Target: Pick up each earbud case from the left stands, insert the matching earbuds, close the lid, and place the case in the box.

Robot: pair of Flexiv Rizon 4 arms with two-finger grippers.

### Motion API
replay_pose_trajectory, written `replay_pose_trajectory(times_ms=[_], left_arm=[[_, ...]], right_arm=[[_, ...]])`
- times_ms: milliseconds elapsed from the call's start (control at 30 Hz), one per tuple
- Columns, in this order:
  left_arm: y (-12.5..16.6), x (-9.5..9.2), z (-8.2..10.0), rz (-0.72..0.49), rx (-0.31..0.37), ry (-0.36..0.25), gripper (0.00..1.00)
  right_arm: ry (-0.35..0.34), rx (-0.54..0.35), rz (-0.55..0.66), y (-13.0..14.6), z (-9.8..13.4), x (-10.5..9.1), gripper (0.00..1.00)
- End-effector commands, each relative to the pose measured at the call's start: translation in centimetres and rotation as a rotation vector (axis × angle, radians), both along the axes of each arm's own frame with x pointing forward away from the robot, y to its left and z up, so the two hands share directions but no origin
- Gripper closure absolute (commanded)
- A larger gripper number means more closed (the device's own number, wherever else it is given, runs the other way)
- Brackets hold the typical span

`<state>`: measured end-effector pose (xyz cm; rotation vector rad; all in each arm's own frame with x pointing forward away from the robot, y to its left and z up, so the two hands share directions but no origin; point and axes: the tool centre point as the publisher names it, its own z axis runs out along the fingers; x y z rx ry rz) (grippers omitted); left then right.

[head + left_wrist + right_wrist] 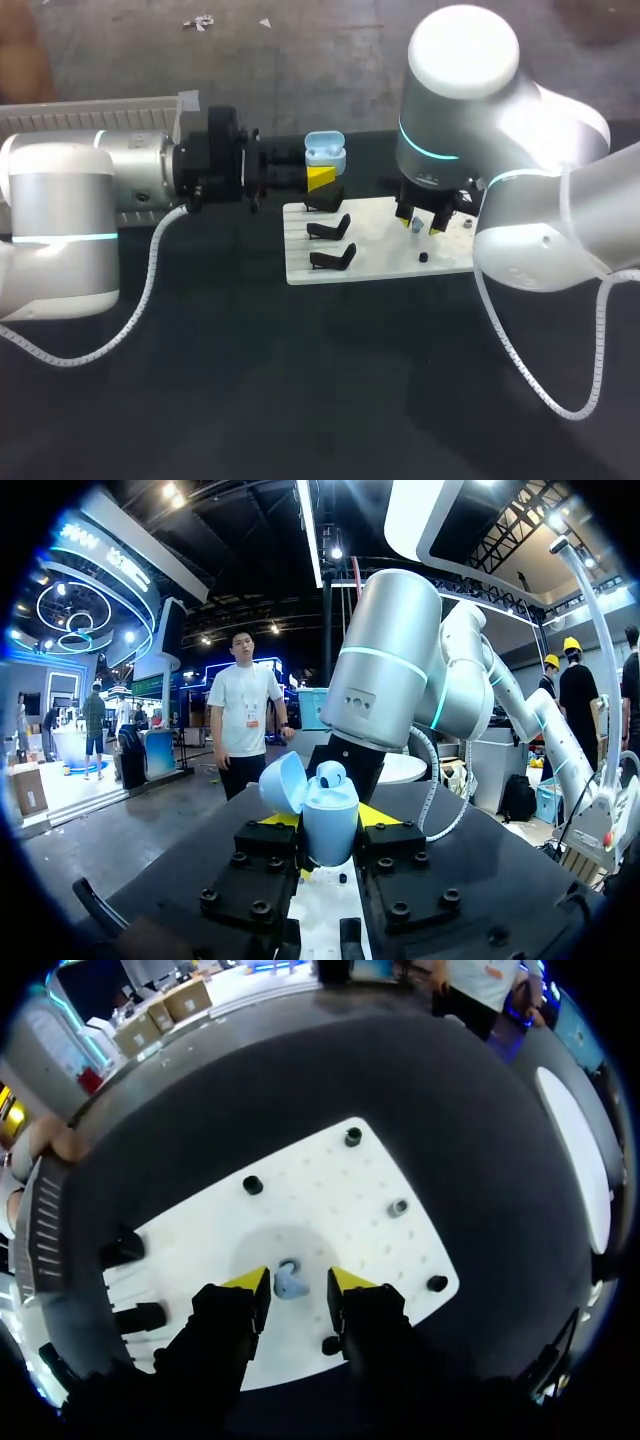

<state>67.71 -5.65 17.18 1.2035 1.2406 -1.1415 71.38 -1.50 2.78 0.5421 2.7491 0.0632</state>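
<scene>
L jaws clamped on the open earbud case; R jaws apart around a loose earbud.
Left gripper (329, 830): jaws pressed on both sides of the light-blue case (330, 818), which is upright w/ lid (282, 783) flipped open and a seated earbud (330, 773) on top, held above the table (250, 380) near the black stands (330, 229). Right gripper (299, 1282): jaws slightly apart, loose earbud (290, 1286) between the tips, lying ungripped on the white board (330, 1190).

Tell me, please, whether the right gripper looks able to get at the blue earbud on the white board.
Probably yes. The right gripper hangs over the earbud, open, with one finger at each side of it, and nothing on the board stands between them.
</scene>
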Motion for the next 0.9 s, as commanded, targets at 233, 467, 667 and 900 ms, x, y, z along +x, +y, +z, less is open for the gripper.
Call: replay_pose_trajectory(times_ms=[233, 467, 667, 900], left_arm=[[-0.08, -0.18, -0.02, 0.009, -0.002, -0.003, 1.00], [-0.08, -0.18, -0.02, 0.009, -0.002, -0.003, 1.00], [-0.08, -0.18, -0.02, 0.009, -0.002, -0.003, 1.00], [-0.08, -0.18, -0.02, 0.009, -0.002, -0.003, 1.00]], right_arm=[[0.006, -0.002, 0.008, 0.38, -0.14, 0.26, 0.71], [0.009, -0.004, 0.006, 0.35, -0.24, 0.23, 0.75], [0.010, -0.006, 0.005, 0.36, -0.29, 0.32, 0.86], [0.009, -0.007, 0.014, 0.57, -0.28, 0.40, 1.00]])
